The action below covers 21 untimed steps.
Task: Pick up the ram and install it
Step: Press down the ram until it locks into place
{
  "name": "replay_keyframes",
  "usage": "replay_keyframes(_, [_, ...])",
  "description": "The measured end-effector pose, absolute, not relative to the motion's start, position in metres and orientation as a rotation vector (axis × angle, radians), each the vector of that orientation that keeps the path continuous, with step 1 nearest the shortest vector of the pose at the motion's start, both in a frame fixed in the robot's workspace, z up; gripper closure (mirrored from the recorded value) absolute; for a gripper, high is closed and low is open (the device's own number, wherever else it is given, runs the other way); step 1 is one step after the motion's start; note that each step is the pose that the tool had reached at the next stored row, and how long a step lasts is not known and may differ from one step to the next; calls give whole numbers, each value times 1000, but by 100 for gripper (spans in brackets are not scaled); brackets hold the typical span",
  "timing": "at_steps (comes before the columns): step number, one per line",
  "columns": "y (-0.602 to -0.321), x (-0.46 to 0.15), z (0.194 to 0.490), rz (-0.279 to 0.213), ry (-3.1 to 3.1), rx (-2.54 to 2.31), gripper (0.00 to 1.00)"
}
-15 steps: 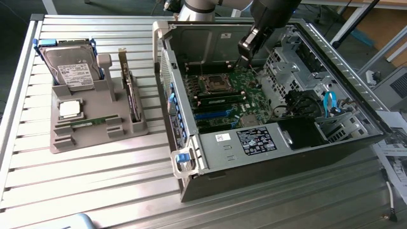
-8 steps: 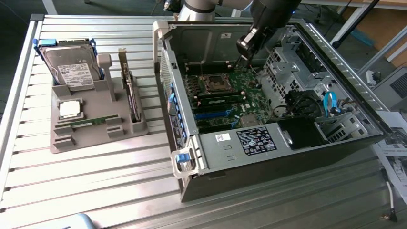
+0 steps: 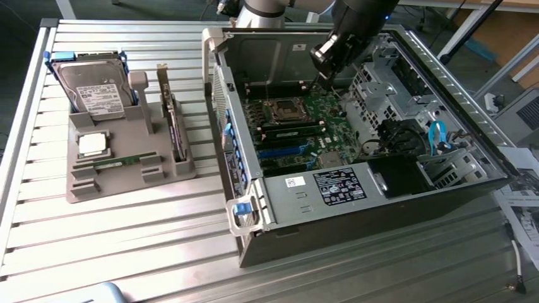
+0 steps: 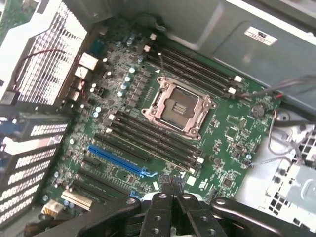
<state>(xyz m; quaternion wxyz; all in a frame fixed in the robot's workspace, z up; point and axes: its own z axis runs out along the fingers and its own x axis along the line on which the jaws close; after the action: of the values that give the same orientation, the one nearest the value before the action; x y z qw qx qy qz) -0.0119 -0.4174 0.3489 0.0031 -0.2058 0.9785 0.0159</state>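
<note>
The gripper (image 3: 324, 81) hangs inside the open computer case (image 3: 438, 183), above the motherboard (image 3: 307, 126), its jaws pressed together with nothing between them. In the wrist view the closed gripper (image 4: 170, 195) sits just over the board, close to the long black memory slots (image 4: 148, 138), with the bare processor socket (image 4: 177, 109) a little beyond them and a blue slot (image 4: 116, 160) off to one side. The exterior view adds what lies outside the case: well away from the gripper, toward the exterior view's left, a grey parts holder (image 3: 126, 183) stands on the slatted table (image 3: 110, 240). The ram (image 3: 118, 161) stands on its long edge in it, just beside the silver processor chip (image 3: 93, 144) and near the hard drive (image 3: 97, 88).
</note>
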Motion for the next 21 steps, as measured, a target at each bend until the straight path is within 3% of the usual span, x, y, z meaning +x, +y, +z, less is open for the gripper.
replay_keyframes(21, [-417,-12,349,47,3126,-150,90])
